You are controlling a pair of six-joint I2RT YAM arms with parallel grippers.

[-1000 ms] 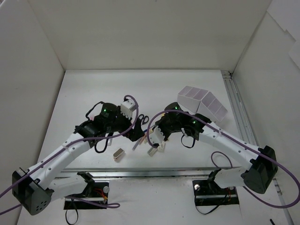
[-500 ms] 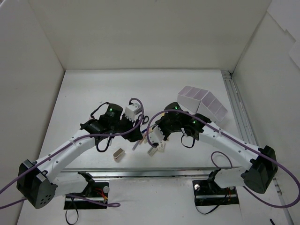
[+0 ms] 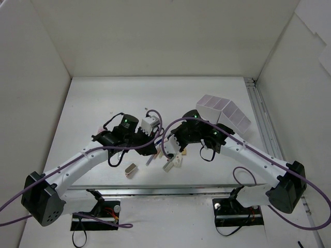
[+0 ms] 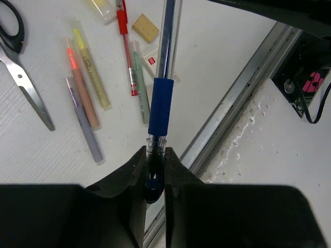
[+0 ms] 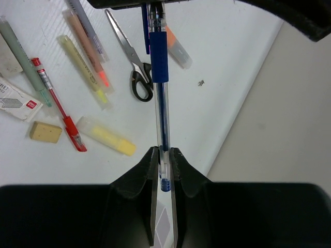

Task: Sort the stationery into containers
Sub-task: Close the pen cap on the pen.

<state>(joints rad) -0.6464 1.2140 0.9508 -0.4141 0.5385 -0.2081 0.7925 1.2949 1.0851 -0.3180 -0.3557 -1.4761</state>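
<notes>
1 blue-grip pen (image 4: pixel 160 103) is pinched at its tip end by the left gripper (image 4: pixel 154 173) and at its back end by the right gripper (image 5: pixel 163 163), and is held above the table (image 3: pixel 103 98). Below it, scissors (image 5: pixel 128 51), 1 red pen (image 5: pixel 57 106) and 1 yellow marker (image 5: pixel 106 135) are seen lying loose. Farther back, at right, the white tray (image 3: pixel 223 113) is seen, well apart.

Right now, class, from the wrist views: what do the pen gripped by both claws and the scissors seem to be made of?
The pen: barrel looks like clear glossy plastic, as the ink tube shows through; blue grip looks matte, probably rubber.
The scissors: blades look like bare metal, grey and shiny; handles look like smooth black plastic, probably.
</notes>
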